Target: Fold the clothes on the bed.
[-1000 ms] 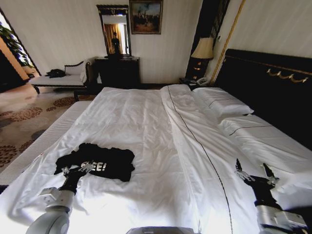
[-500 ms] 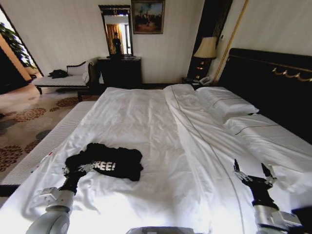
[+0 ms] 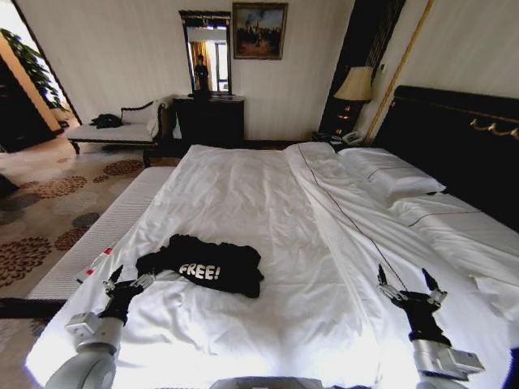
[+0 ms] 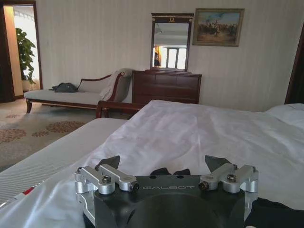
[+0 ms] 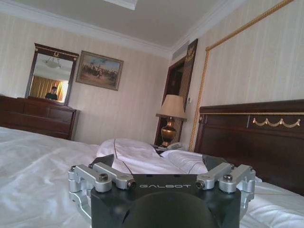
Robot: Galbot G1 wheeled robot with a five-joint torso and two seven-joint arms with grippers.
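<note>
Head view: the black T-shirt (image 3: 207,267), crumpled with "FREE!" visible, is seen on the bed (image 3: 268,211), on its near left part. The left gripper (image 3: 128,283) is held just beside the shirt's left edge, fingers spread wide, nothing held. The right gripper (image 3: 408,288) is raised over the bed's right side, well apart from the shirt, fingers spread, empty.

Left wrist view: the left gripper (image 4: 164,166) is seen spread wide over the white sheet.

Right wrist view: the right gripper (image 5: 161,161) is seen spread wide, with the headboard (image 5: 256,137) beyond.
</note>
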